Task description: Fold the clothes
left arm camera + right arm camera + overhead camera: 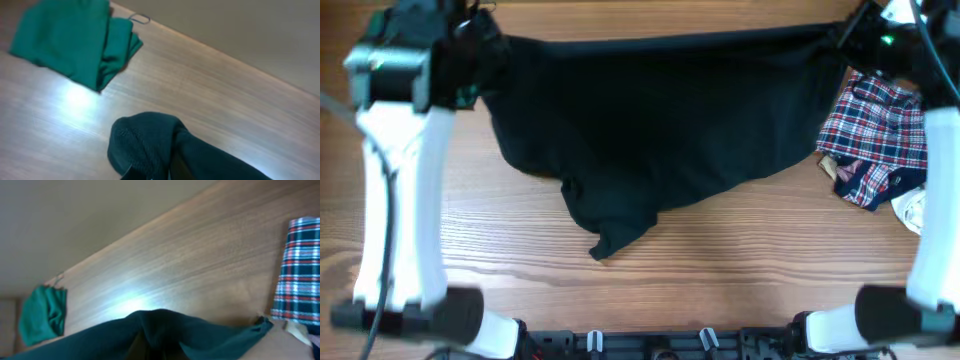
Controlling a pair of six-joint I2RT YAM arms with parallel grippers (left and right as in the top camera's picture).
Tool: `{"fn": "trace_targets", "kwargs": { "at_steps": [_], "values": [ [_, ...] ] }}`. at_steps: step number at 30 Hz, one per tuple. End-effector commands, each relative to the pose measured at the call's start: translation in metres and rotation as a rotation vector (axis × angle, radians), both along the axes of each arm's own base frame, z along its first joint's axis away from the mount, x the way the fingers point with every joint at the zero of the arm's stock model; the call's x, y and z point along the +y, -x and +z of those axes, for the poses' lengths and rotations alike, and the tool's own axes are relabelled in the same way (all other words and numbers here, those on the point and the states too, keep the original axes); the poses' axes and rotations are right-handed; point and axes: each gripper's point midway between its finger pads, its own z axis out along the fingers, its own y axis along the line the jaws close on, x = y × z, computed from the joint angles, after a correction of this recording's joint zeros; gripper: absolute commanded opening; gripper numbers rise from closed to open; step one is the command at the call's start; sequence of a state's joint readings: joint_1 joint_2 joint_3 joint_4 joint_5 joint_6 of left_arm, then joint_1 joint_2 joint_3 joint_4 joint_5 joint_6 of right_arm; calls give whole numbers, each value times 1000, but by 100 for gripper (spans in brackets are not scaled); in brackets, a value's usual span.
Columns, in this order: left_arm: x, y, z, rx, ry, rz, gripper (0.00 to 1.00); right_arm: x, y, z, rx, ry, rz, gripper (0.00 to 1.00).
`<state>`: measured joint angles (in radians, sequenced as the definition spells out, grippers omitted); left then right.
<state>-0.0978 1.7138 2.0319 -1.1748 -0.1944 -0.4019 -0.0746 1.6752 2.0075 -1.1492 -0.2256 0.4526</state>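
Shirt (660, 120), black, spans taut between left tool (485, 50) and right tool (842, 42).

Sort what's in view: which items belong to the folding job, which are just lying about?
Job: large black fabric garment, held by left gripper and right gripper; crumpled red-blue-white plaid shirt; green fabric garment.
Lying about: small wire loop near the green garment; white item beside the plaid shirt, unclear what.
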Motion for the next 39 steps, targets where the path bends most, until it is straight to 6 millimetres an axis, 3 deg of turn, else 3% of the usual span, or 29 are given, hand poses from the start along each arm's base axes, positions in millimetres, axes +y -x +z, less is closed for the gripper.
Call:
{"fn": "trace_targets", "kwargs": {
  "at_steps": [1,3,4,5,6,7,9,10,11,12,13,16,17,20,22,23,25,27,28,30,31,32,36,39],
  "values": [
    [5,-45,-45,42,-33,36,6,-14,-37,-34,43,18,-72,4],
    [3,-69,-69,44,-33,36,7,-21,-57,-57,64,39,-96,4],
    [1,-83,-84,45,-34,36,17,-24,-68,-76,90,48,-101,5],
    [1,-90,-93,53,-38,32,46,-24,-73,-88,114,49,-98,11],
    [0,-93,-98,58,-40,30,62,-24,-76,-100,134,56,-89,18],
    [0,-95,-105,65,-41,30,72,-24,-81,-115,161,65,-75,31],
    [0,-97,-109,74,-41,30,85,-25,-86,-138,199,92,-38,42],
    [0,-97,-109,74,-41,30,91,-25,-88,-144,208,100,-29,59],
    [0,-96,-108,72,-42,29,94,-25,-90,-146,203,112,-11,78],
    [0,-95,-107,74,-44,26,95,-25,-90,-145,198,120,0,91],
    [0,-92,-106,83,-44,26,96,-25,-90,-140,186,132,13,97],
    [-4,-70,-104,145,-50,11,97,-24,-76,-126,186,155,43,95],
    [-12,-54,-106,199,-36,-15,98,-24,-68,-122,200,158,51,91],
    [-46,1,-120,411,71,-125,100,-19,-39,-117,270,161,92,69],
    [-64,52,-134,624,115,-173,100,-18,-15,-123,355,171,132,57],
    [-69,74,-137,714,107,-185,97,-17,-3,-127,403,175,157,48],
    [-82,96,-143,800,85,-221,89,-16,8,-137,452,182,186,24],
    [-97,107,-151,837,58,-266,77,-18,8,-144,466,190,183,10],
    [-108,116,-158,863,39,-298,69,-19,8,-148,469,189,182,9],
    [-122,126,-171,893,16,-333,37,-19,8,-154,476,188,183,7],
    [-132,133,-180,910,8,-350,11,-19,7,-159,477,187,183,7],
    [-140,139,-191,924,1,-355,4,-19,5,-164,475,187,183,7],
    [-166,162,-238,968,22,-399,4,-19,3,-183,478,187,183,7],
    [-173,165,-265,949,37,-412,4,-19,-3,-201,461,187,178,17]
  ]
}}
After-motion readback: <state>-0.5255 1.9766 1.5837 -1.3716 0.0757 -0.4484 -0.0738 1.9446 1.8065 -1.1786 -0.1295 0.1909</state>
